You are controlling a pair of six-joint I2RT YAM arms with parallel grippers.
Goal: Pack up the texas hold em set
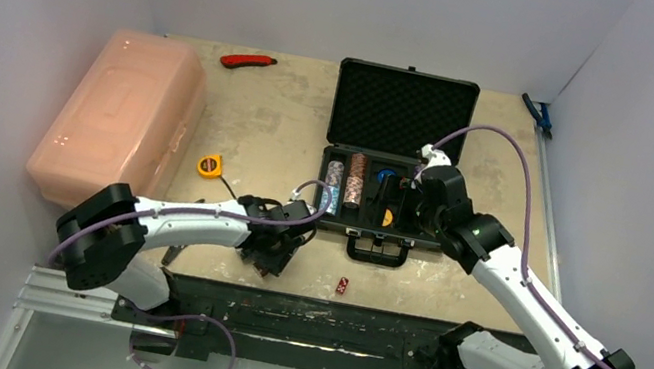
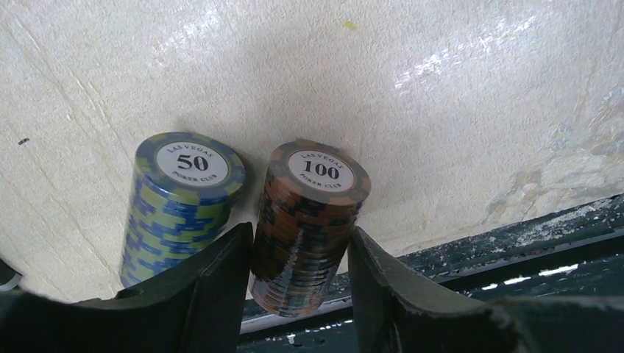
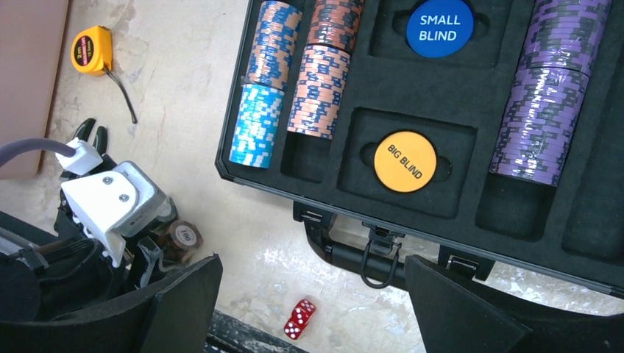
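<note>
Your left pincer (image 2: 300, 234) straddles the orange-and-black 100 chip stack (image 2: 321, 173), which stands upright on the worktop (image 2: 441, 88) near its front edge, just beside the blue-and-green 50 chip stack (image 2: 188, 165). The jaws sit at or against the stack's sides, and you cannot tell whether they press on it yet. Grip low and square so the whole column comes up together, and squeeze firmly enough that no middle chip slips out. Mind the finger that sits between the two stacks, so the 50s do not topple. Lift straight, then lay the column on its side in a free groove of the open black briefcase (image 1: 405, 107), which lies at the far middle of the worktop with its handle toward you. Your right pincer (image 3: 313, 265) hangs wide apart and empty over that handle; hold it clear of the route. Count: two loose stacks, two red dice (image 3: 299, 321) on the worktop before the case, three rows of chips (image 3: 316, 88) in the foam, one blue Small Blind disc (image 3: 439, 27) and one orange Big Blind disc (image 3: 405, 162).
</note>
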